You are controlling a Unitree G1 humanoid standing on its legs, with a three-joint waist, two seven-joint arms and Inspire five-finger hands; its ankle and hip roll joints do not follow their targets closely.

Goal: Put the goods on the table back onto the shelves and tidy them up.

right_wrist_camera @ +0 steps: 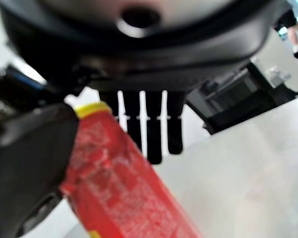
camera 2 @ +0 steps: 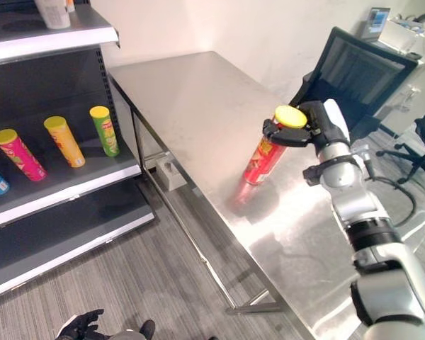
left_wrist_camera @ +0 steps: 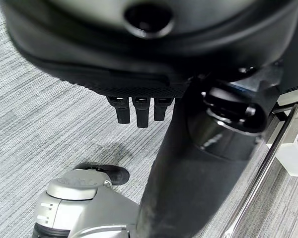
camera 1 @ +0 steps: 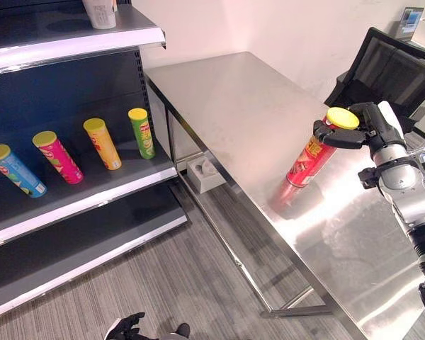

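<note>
Four snack cans, blue [camera 1: 15, 170], pink [camera 1: 57, 156], orange [camera 1: 103, 143] and green [camera 1: 142, 132], are standing in a row on the dark shelf [camera 1: 92, 195]. The left hand [left_wrist_camera: 139, 106] is hanging over the grey floor [left_wrist_camera: 35, 124], fingers relaxed. On the steel table [camera 1: 241, 92], the right hand [camera 1: 358, 131] is pinching the upright red can [camera 1: 310, 159] just under its yellow lid [camera 1: 342, 117].

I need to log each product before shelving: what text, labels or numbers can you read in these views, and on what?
None can be read.
red can, held upright on the table by the right hand: print blurred.
Green can, orange can, pink can, blue can on the shelf: print too small.
White container on the top shelf: nothing legible.
</note>
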